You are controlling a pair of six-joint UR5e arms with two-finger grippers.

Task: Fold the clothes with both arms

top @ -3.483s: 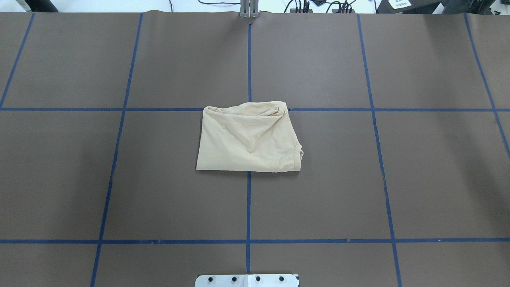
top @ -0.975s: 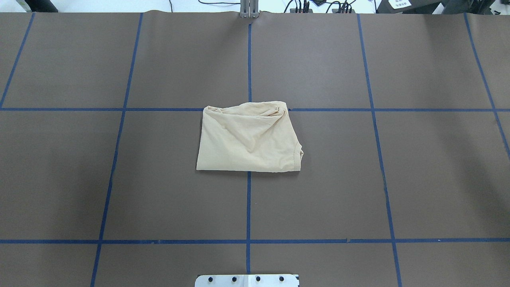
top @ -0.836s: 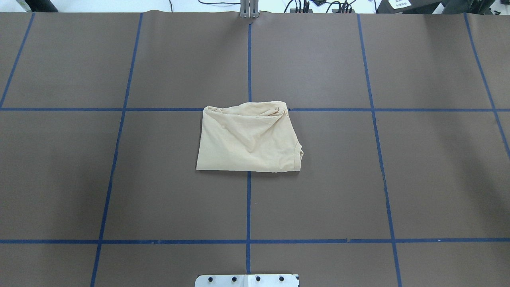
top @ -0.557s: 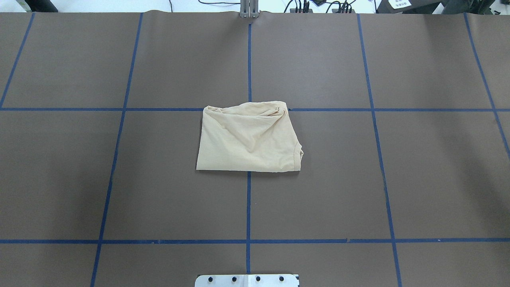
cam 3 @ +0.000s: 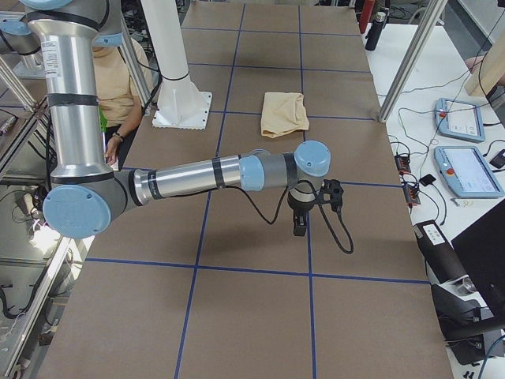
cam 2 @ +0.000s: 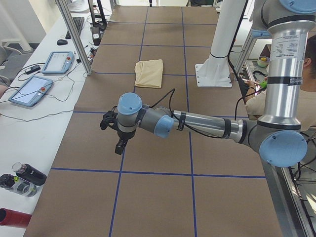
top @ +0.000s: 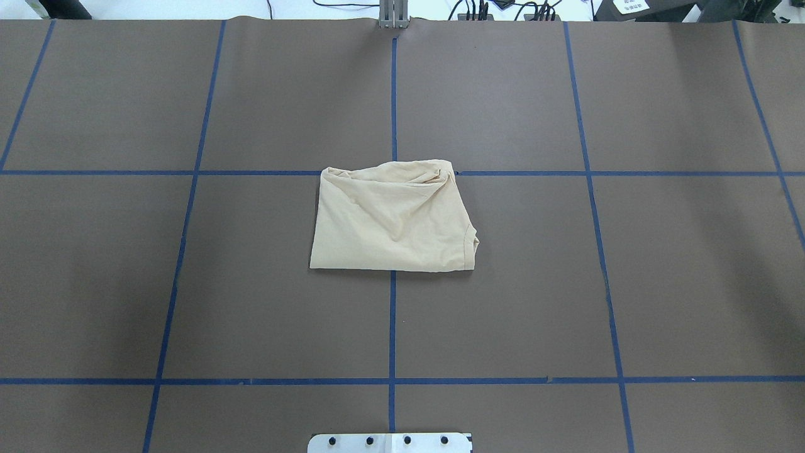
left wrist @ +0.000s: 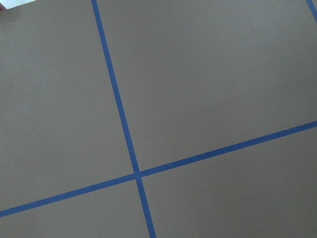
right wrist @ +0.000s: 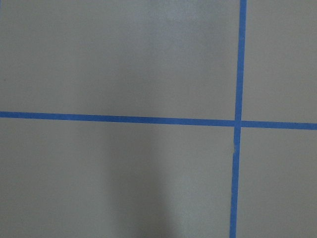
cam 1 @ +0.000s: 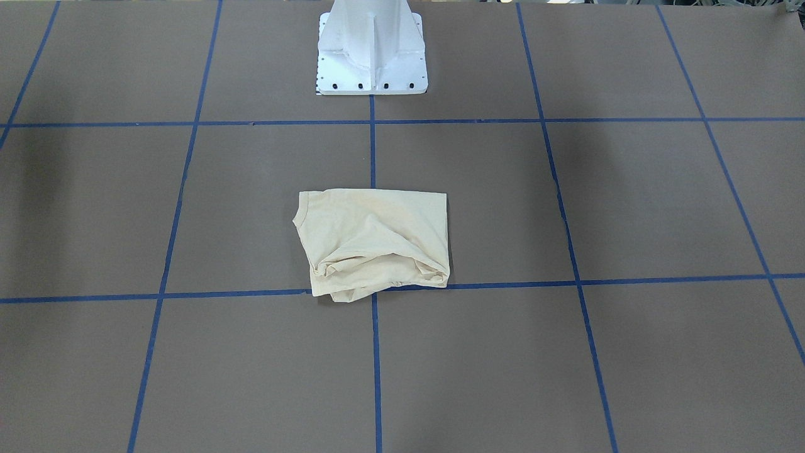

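Brown worktop [top: 188, 283] with blue tape lines [top: 392, 327] carries the shirt [top: 393, 220] at its middle, folded into a compact packet, rumpled along the side away from the white pedestal [cam 1: 371, 50]; folding looks done. Both the left arm [cam 2: 197, 123] and the right arm [cam 3: 189, 178] hang low toward opposite worktop ends, likely parked clear of it. Whether their jaws are released or clenched cannot be told. Bare surface surrounds the shirt on all sides.

I see the cream shirt [top: 390, 223] lying folded (rumpled along its far side) at the middle of the brown table [top: 188, 283], just over a crossing of blue tape lines [top: 392, 327]. A white base plate [top: 390, 442] sits at the near edge.
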